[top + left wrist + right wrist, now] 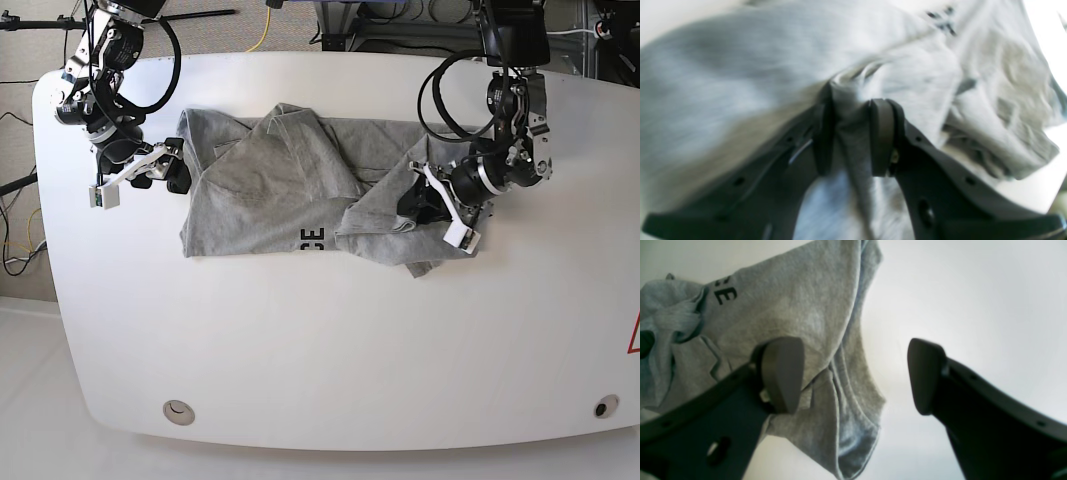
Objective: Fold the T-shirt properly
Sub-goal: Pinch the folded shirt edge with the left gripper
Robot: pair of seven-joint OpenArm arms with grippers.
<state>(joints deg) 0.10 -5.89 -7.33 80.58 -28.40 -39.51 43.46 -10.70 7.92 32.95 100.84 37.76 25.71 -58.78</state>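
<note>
Rumpled heather-grey T-shirt, fold clamped in left claw; right claw agape.

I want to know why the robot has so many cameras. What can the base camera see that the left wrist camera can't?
Only the base view shows the whole white table, both arms, and the right gripper open at the shirt's edge. Only the left wrist view shows, blurred but close, the left gripper shut on a bunched fold of cloth. Both show the grey T-shirt, crumpled and not yet folded, with some black lettering.
</note>
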